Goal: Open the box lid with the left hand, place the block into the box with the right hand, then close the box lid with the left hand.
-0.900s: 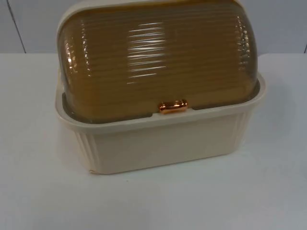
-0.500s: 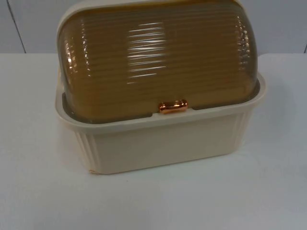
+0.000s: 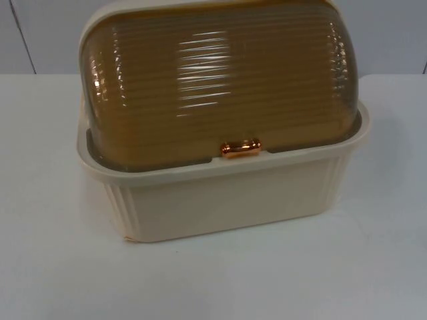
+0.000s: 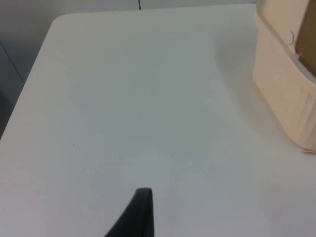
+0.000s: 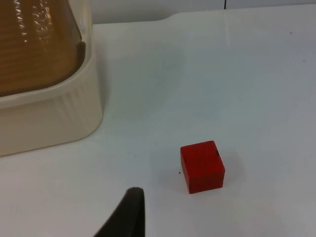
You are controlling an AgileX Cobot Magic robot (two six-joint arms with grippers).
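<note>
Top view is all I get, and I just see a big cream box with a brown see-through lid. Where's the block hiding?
Observer: A small red cube block sits on the white table, in the right wrist view.
Operator: Is it touching the box?
Observer: No, it stands apart from the cream ribbed plastic box, with bare table between.
Operator: Is the lid open on that side?
Observer: No, the brown ribbed dome lid sits down inside the rim there.
Operator: What does the left one see?
Observer: The box's end wall beside bare table.
</note>
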